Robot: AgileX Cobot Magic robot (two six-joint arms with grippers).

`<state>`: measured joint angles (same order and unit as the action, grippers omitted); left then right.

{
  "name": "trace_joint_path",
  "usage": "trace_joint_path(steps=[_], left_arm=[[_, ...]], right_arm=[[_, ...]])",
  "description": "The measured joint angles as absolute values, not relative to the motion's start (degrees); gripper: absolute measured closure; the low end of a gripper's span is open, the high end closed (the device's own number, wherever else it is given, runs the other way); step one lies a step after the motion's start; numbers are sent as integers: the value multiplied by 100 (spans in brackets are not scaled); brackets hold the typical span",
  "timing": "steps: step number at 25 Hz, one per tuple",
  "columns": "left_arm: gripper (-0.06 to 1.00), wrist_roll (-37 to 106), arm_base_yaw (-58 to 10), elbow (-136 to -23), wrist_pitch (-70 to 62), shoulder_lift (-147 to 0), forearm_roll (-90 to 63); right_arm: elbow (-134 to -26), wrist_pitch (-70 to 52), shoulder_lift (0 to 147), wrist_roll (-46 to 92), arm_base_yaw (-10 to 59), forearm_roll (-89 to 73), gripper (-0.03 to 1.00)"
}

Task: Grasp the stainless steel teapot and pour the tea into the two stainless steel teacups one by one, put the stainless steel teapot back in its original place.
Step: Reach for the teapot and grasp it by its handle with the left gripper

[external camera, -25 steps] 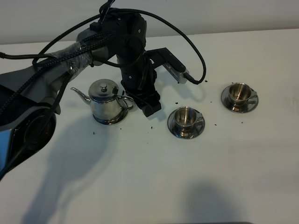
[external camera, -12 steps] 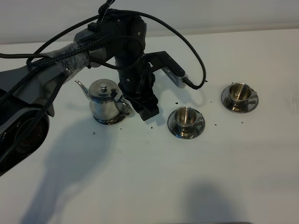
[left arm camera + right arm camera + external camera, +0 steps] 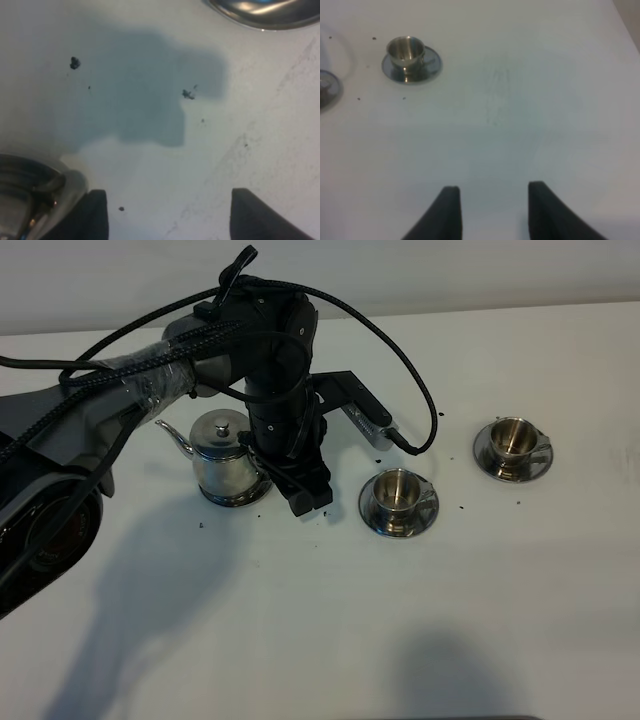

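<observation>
The stainless steel teapot stands upright on its round saucer at the left, spout pointing left. My left gripper is low over the table right beside the pot's handle side, which the arm hides. In the left wrist view this gripper is open and empty, with the teapot against the outside of one finger. Two teacups stand on saucers: the near one and the far right one. My right gripper is open and empty over bare table, with a cup far ahead.
Dark tea crumbs lie scattered on the white table around the cups. The left arm's black cables loop above the near cup. The near cup's saucer rim shows in the left wrist view. The table's back edge runs behind.
My left gripper has moved toward the table's front and closer to the teapot's handle side. The teapot's spout has swung slightly. The cups have not moved.
</observation>
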<state>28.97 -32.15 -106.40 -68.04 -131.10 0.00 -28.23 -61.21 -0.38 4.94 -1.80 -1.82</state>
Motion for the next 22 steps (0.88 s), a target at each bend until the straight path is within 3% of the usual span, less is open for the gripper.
trace_joint_path(steps=[22], left_arm=[[39, 2742, -3215, -10858, -6756, -13225, 100]], right_arm=[[-2823, -6121, -38, 494, -180, -182, 66]])
